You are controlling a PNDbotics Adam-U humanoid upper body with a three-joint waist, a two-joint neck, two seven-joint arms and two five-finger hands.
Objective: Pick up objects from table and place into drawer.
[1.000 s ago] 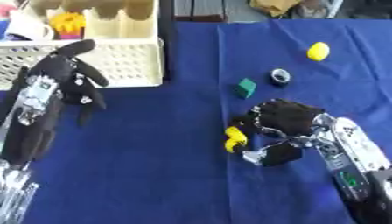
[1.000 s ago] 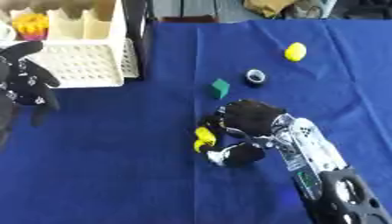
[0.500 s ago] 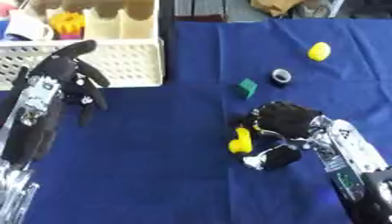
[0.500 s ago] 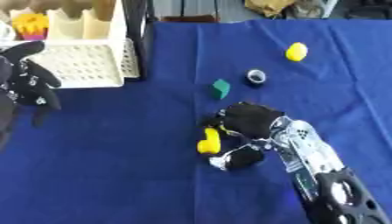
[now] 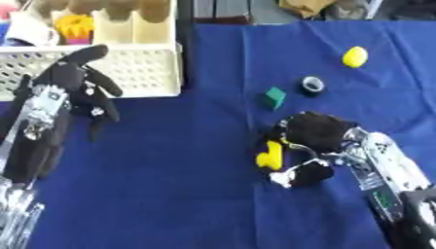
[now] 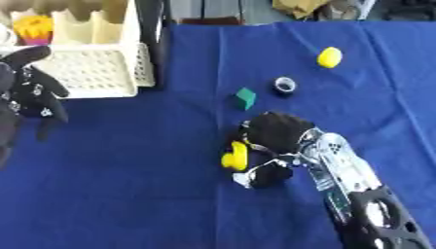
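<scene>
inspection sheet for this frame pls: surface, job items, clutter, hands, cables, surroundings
Surface: blue cloth-covered table.
Job's things: small yellow block by the right hand; green cube; dark ring-shaped object; yellow egg-shaped object.
Clutter: white perforated plastic basket at the far left, with cream dividers and a yellow item inside.
Hands: right hand, fingers curled next to the yellow block, contact unclear; left hand open, in front of the basket.
Cables: nothing seen.
Surroundings: brown objects beyond the table's far edge, too unclear to identify.
</scene>
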